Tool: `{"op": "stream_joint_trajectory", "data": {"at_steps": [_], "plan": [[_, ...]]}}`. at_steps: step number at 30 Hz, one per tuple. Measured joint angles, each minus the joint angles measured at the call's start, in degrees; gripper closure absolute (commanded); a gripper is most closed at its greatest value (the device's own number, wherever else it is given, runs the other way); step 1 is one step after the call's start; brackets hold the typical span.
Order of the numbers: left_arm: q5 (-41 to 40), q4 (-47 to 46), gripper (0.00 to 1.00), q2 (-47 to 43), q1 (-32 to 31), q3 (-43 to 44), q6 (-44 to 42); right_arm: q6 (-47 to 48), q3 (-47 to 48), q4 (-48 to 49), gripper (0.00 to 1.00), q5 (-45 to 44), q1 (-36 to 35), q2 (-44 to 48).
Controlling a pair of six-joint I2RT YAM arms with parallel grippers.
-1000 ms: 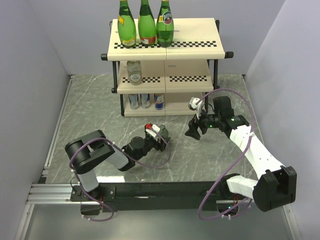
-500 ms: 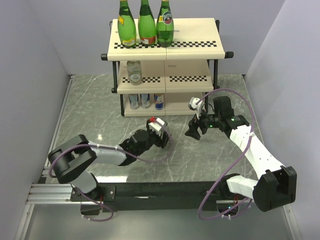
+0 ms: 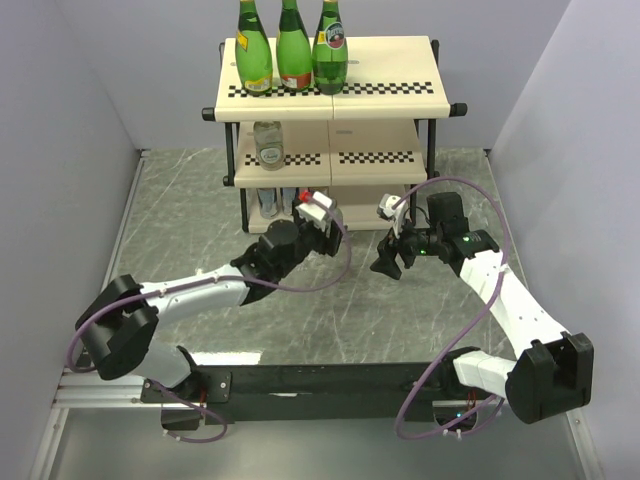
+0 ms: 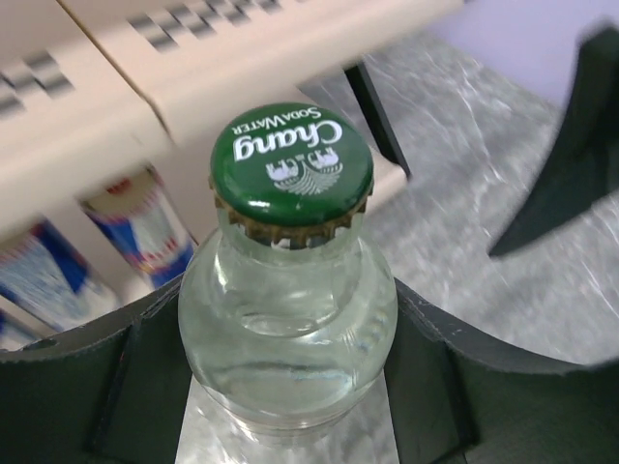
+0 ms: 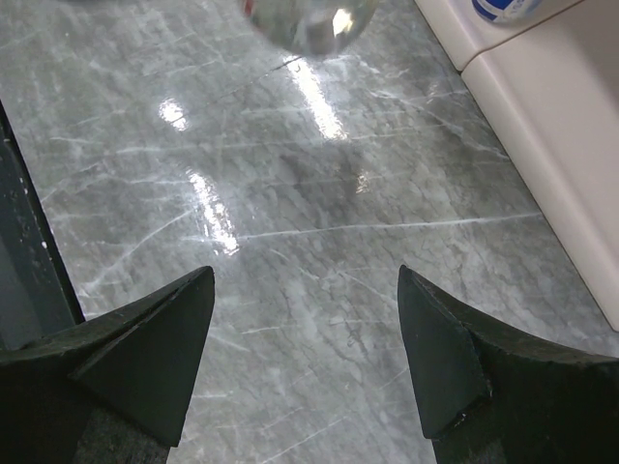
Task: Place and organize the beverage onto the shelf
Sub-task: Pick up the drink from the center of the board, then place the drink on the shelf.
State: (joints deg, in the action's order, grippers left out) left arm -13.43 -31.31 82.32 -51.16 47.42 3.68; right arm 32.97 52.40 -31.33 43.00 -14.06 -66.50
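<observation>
A clear glass soda-water bottle (image 4: 290,319) with a green cap (image 4: 292,159) stands upright between the black fingers of my left gripper (image 4: 290,387), which is shut on its shoulder. In the top view that left gripper (image 3: 320,222) hangs just in front of the shelf (image 3: 380,70), near its bottom tier. The bottle's base (image 5: 305,19) shows at the upper edge of the right wrist view. My right gripper (image 3: 388,262) is open over bare table, right of the bottle, with nothing between its fingers (image 5: 155,348).
Three green bottles (image 3: 291,50) stand on the shelf's top board at the left. One clear bottle (image 3: 268,145) is on the middle tier. Three cans (image 3: 290,200) sit on the bottom tier, left of centre. Grey walls close both sides.
My left arm has stretched forward and carried the bottle from mid-table up to the front of the shelf. The right arm has not moved.
</observation>
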Motion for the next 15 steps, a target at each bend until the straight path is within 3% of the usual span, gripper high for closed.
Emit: {"op": "stream_joint_trajectory", "data": {"at_steps": [15], "plan": [[0.04, 7.69, 1.0, 2.73, 5.84, 18.21, -1.09, 0.07, 0.02, -0.02, 0.18, 0.2, 0.61, 0.76]]}}
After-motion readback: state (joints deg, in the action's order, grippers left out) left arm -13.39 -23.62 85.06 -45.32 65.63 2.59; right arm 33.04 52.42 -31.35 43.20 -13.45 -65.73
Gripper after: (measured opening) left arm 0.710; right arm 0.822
